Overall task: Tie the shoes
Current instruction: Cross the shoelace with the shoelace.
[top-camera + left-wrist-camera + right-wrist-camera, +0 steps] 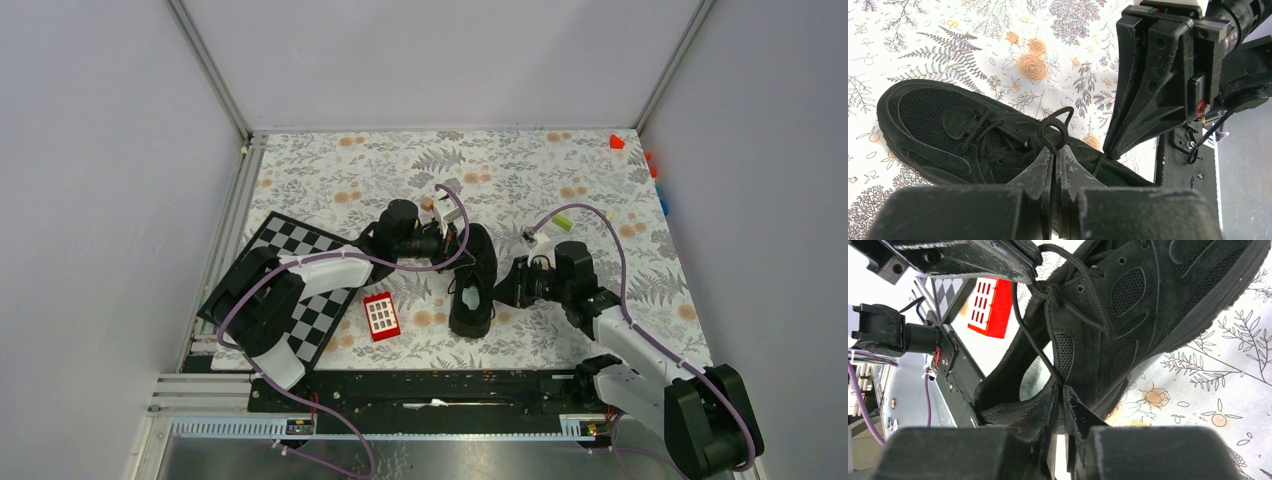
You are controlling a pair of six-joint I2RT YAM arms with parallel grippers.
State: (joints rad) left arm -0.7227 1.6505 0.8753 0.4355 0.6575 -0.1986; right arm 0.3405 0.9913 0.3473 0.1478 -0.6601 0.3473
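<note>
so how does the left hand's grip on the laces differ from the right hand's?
Left hand pinches a small loop by the knot; right hand pinches a single strand near the shoe's collar. Left hand's fingers press flush; right hand's show a sliver of gap below the tips. Both are shut on black lace of one shoe.

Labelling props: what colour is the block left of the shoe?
Block: red with white; top view.

No legible text on anything.
</note>
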